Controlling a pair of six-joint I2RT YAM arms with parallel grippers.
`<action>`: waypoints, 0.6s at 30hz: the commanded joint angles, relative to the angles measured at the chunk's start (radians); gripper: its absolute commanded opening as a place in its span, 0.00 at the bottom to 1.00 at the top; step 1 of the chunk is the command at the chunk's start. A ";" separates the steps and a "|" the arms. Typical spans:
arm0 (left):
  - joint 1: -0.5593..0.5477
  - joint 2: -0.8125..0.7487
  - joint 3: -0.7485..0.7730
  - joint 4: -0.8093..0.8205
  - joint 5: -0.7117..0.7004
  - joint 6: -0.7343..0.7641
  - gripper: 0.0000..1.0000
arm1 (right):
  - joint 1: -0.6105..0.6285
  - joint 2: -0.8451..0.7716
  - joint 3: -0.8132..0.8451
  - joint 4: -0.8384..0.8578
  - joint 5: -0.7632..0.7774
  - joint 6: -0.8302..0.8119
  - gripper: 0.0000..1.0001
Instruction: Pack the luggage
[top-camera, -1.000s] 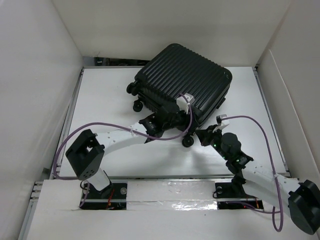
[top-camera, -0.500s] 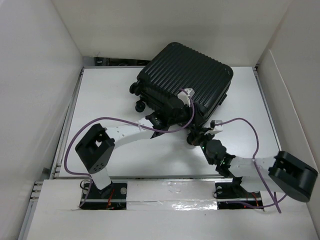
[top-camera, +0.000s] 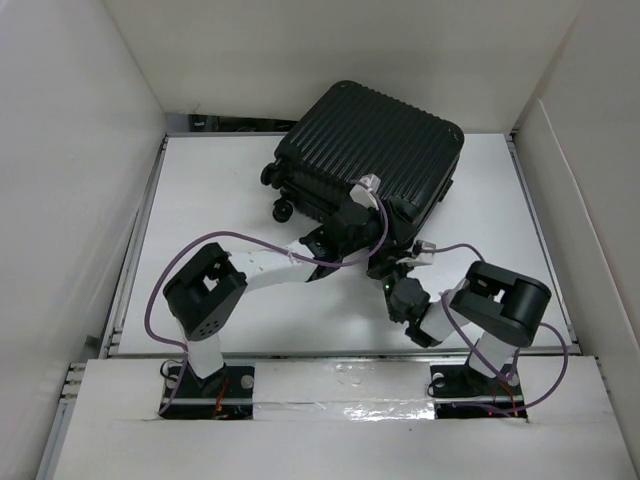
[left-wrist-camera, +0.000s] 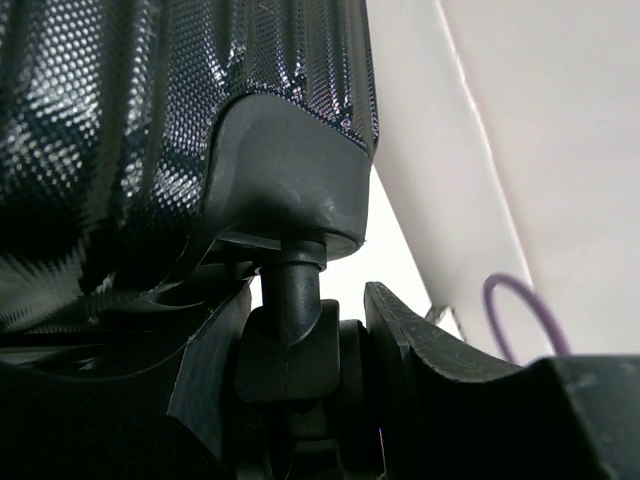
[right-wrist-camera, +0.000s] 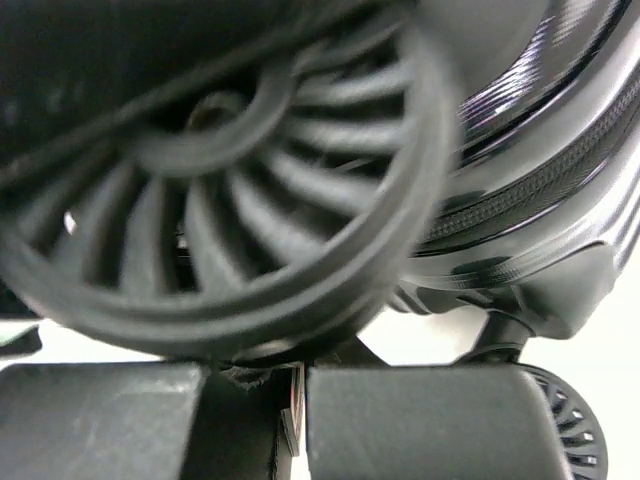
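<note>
The luggage (top-camera: 370, 150), a closed black ribbed suitcase, lies tilted at the back middle of the white table (top-camera: 210, 200). My left gripper (top-camera: 335, 232) is at its near edge. In the left wrist view the gripper (left-wrist-camera: 300, 370) is shut round a caster wheel (left-wrist-camera: 290, 350) under the textured shell (left-wrist-camera: 150, 120). My right gripper (top-camera: 388, 268) is at the near right corner wheel. In the right wrist view this gripper (right-wrist-camera: 300, 410) is shut, with only a thin slit between its pads. A big spoked wheel (right-wrist-camera: 230, 180) rests just above it.
White walls (top-camera: 80, 150) box in the table on the left, back and right. Two more suitcase wheels (top-camera: 283, 212) stick out on its left side. Purple cables (top-camera: 170, 275) loop beside both arms. A second wheel (right-wrist-camera: 565, 400) shows at the right in the right wrist view.
The right arm has folded in, its elbow swinging left toward its base, with the gripper staying at the wheel. The left arm has pushed forward. The suitcase has shifted slightly toward the back.
</note>
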 joint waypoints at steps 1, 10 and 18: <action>-0.142 -0.043 0.053 0.443 0.216 -0.114 0.00 | 0.079 0.083 0.158 0.360 -0.385 0.026 0.00; -0.142 -0.089 0.018 0.425 0.201 -0.111 0.25 | 0.079 0.123 0.174 0.358 -0.323 0.072 0.09; -0.059 -0.189 -0.065 0.345 0.178 -0.090 0.73 | 0.149 0.057 -0.053 0.320 -0.219 0.153 0.65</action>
